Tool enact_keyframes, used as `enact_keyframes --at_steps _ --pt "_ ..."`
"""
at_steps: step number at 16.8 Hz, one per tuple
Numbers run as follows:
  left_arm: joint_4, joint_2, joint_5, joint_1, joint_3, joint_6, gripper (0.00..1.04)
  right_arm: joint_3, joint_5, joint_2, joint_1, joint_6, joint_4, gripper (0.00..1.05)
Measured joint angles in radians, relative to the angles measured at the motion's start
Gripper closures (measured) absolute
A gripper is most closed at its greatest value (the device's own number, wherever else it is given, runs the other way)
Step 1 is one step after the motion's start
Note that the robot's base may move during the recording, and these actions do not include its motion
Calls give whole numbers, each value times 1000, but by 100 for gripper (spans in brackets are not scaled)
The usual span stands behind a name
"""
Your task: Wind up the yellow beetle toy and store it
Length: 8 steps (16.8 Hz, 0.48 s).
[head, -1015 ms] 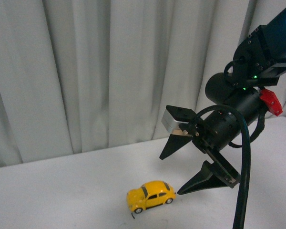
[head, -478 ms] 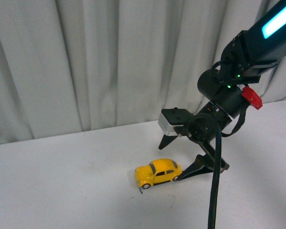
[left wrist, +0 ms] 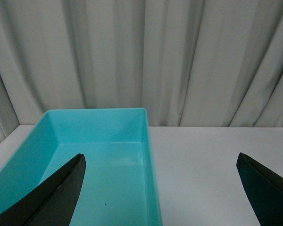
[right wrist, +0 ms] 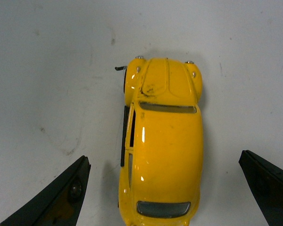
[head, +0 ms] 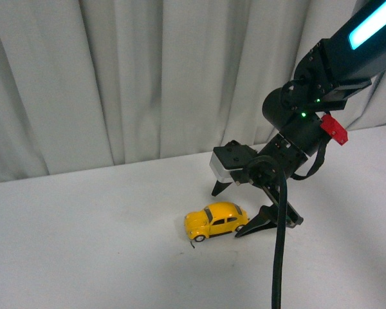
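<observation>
The yellow beetle toy (head: 215, 220) stands on its wheels on the white table (head: 83, 257). My right gripper (head: 231, 209) is open and low over the table, one finger on each side of the car's rear end, not touching it. In the right wrist view the car (right wrist: 162, 141) lies between the two dark fingertips (right wrist: 61, 197), with room on both sides. My left gripper (left wrist: 160, 188) is open and empty, hovering by a turquoise bin (left wrist: 148, 141); it does not show in the front view.
The turquoise bin is empty, with white table (left wrist: 217, 169) beside it. A pale curtain (head: 148, 84) hangs along the table's far edge. A black cable (head: 280, 257) hangs from the right arm.
My right gripper has come down and moved left, from above and right of the car to straddling its rear end. The car has stayed on the table.
</observation>
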Motion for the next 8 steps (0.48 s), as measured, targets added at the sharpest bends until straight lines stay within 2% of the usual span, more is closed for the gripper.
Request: enact_keyframes --at_steps 3,6,8 --pt "0 0 0 0 0 0 7 0 -1 0 5 0 5 8" --pt "0 0 0 0 0 0 7 -1 -19 6 26 32 35 35" --pt "0 0 0 0 0 0 7 -37 -24 6 39 131 76 43"
